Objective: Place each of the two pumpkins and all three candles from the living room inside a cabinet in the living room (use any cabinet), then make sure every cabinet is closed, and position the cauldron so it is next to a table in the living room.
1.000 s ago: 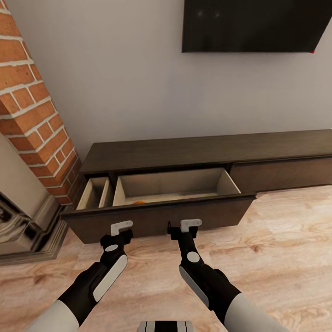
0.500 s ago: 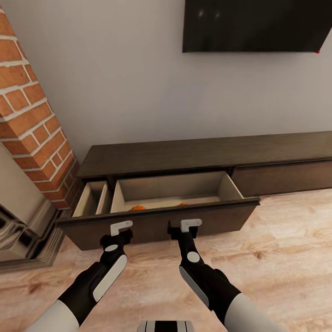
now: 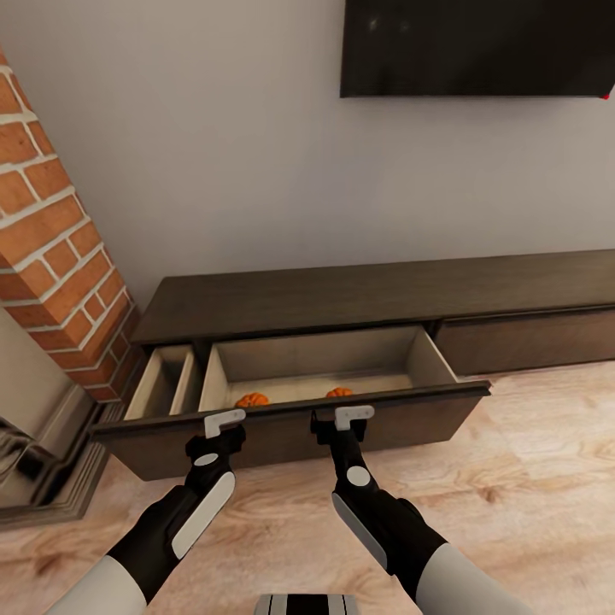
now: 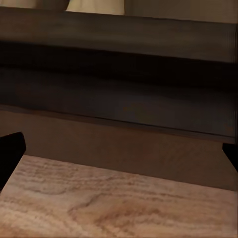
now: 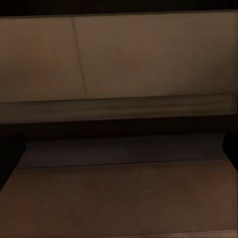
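The left gripper [image 3: 224,420] and right gripper [image 3: 343,418] hover empty, fingers spread, just before the cabinet [image 3: 342,295] drawer's front edge. Inside the open drawer lie two pumpkins [image 3: 252,400], near that edge.

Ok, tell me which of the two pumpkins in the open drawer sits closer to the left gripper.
The larger-looking pumpkin, lying in the drawer beyond the left gripper; the other pumpkin lies beyond the right gripper.
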{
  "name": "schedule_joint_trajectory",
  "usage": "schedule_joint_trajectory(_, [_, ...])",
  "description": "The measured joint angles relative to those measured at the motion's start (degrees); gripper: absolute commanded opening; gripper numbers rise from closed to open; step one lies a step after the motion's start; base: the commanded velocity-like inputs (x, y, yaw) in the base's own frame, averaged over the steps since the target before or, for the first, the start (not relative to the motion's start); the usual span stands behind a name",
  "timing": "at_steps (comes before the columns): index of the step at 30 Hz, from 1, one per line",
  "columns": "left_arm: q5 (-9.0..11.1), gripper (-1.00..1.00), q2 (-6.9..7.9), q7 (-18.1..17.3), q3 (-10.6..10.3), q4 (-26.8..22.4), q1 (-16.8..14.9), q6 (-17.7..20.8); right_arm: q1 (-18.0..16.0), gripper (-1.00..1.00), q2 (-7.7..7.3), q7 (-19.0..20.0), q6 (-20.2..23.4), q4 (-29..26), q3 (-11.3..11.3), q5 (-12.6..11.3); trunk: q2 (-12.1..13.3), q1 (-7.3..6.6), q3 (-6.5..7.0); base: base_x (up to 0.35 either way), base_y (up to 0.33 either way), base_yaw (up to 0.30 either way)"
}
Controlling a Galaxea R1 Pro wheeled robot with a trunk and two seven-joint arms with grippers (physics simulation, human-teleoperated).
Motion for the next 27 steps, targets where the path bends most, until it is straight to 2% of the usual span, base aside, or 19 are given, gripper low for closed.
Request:
schedule_joint_trajectory(14, [-0.12,1.0,-0.01,0.01,0.02,-0.07,-0.01,-0.06,0.0,1.0,0.01,-0.02,0.0,0.0,0.0,0.0,0.0,0.01,0.0,0.039,0.0,0.0])
schedule_joint_trajectory(27, [-0.13,1.0,0.0,0.02,0.06,-0.06,0.0,0.05,0.0,1.0,0.02,-0.02,0.0,0.0,0.0,0.0,0.0,-0.01,0.0,0.252,0.0,0.0])
